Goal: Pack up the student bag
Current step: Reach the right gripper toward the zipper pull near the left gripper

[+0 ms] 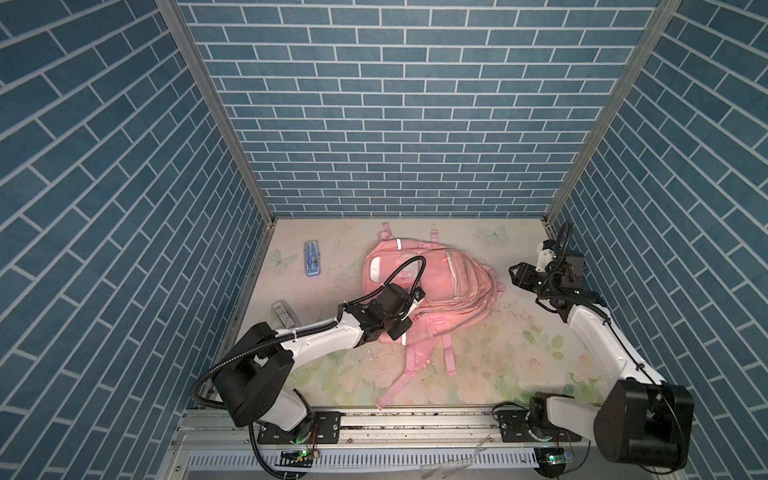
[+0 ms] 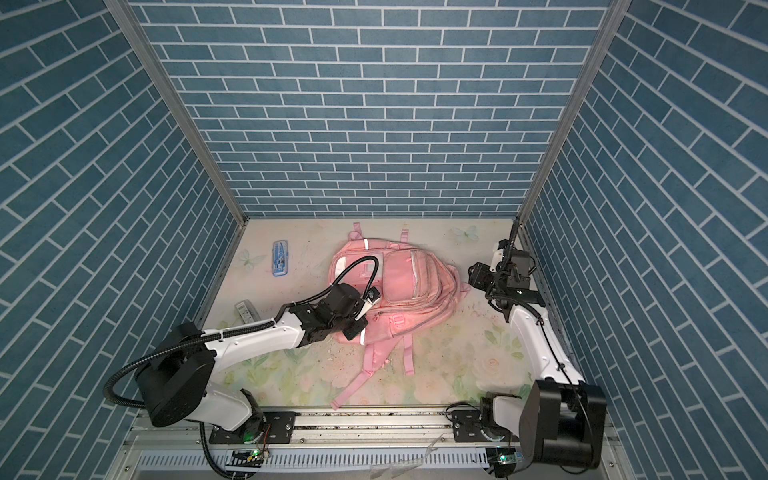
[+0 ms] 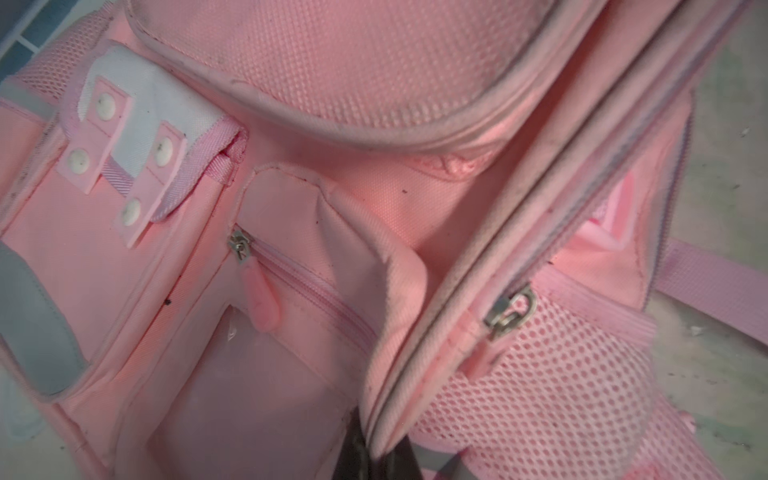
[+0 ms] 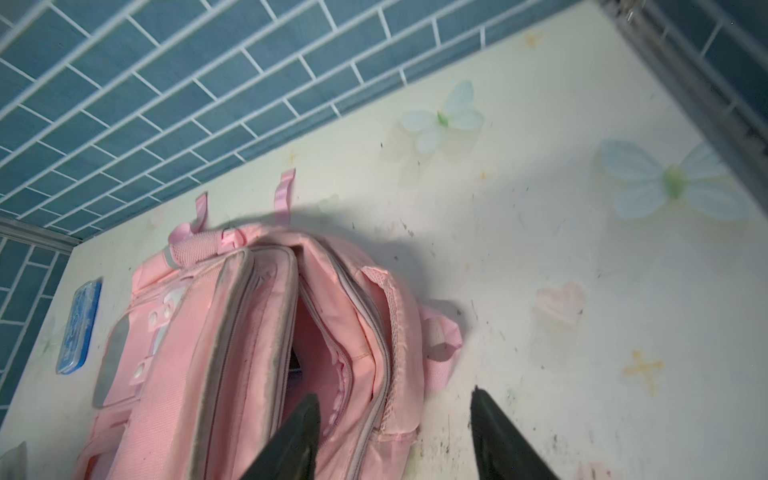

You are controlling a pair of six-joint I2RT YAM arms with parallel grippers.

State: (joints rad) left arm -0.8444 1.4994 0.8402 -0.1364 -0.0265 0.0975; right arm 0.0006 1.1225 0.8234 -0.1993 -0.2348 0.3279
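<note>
We read no words, brands or numbers anywhere. The blue case (image 1: 312, 258) and the grey flat item (image 1: 283, 312), both well apart from the fingertips of the left gripper (image 3: 376, 453), carry markings too small to make out.

You're in a lab test booth: blue brick-print wall panels (image 1: 395, 104), bare aluminium frame posts (image 1: 217, 108), floral-printed tabletop (image 1: 478, 365).

Top views overhead; both wrists, seemingly close, face student bag (image 3: 374, 62).

The pink bag (image 1: 469, 291) blocks the middle of the table (image 1: 519, 353), a blue case (image 1: 312, 258) lies left, and the right side has room.
</note>
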